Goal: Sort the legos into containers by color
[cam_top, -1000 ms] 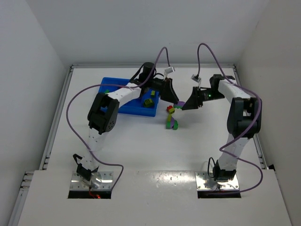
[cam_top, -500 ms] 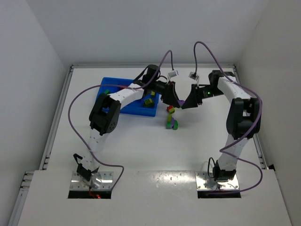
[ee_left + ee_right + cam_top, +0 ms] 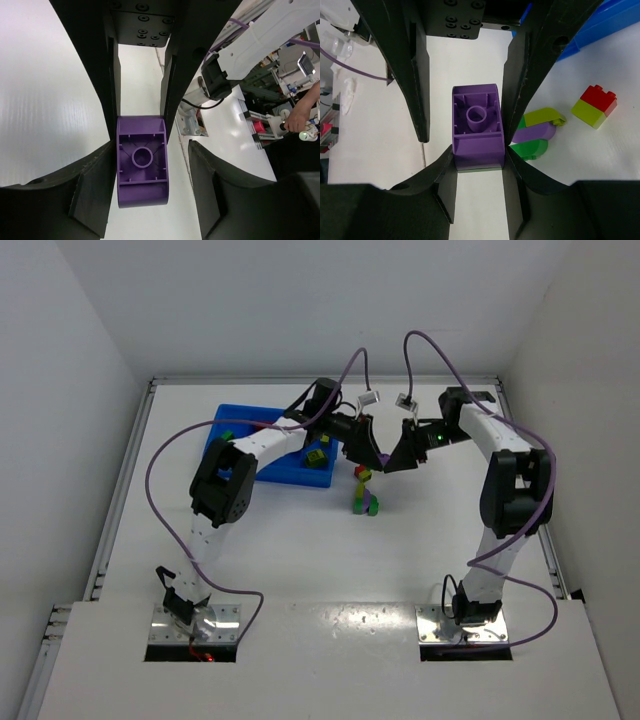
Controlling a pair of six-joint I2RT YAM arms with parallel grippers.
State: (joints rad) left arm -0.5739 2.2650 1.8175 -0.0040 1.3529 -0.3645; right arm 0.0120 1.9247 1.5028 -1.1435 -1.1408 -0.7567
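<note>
A purple lego [image 3: 383, 457] hangs in the air between the two grippers, just right of the blue tray [image 3: 232, 420] that forms the containers. My right gripper [image 3: 389, 461] is shut on it; in the right wrist view both fingers press the purple lego [image 3: 477, 127], and the right gripper [image 3: 479, 150] has a thin dark green edge showing under the lego. My left gripper [image 3: 377, 454] faces it from the left. In the left wrist view the purple lego [image 3: 142, 167] rests against one finger, with a gap to the other, so the left gripper [image 3: 150, 150] is open.
A clump of legos lies on the table below the grippers: a red-on-yellow-green pair [image 3: 594, 105] and curved yellow-green [image 3: 543, 117], purple [image 3: 535, 132] and green [image 3: 530, 148] pieces. Yellow-green legos [image 3: 315, 455] and a green one [image 3: 227, 435] sit in the tray. The left arm reaches over the tray.
The two grippers have shifted only slightly around the purple lego. The right gripper has kept its hold throughout.
</note>
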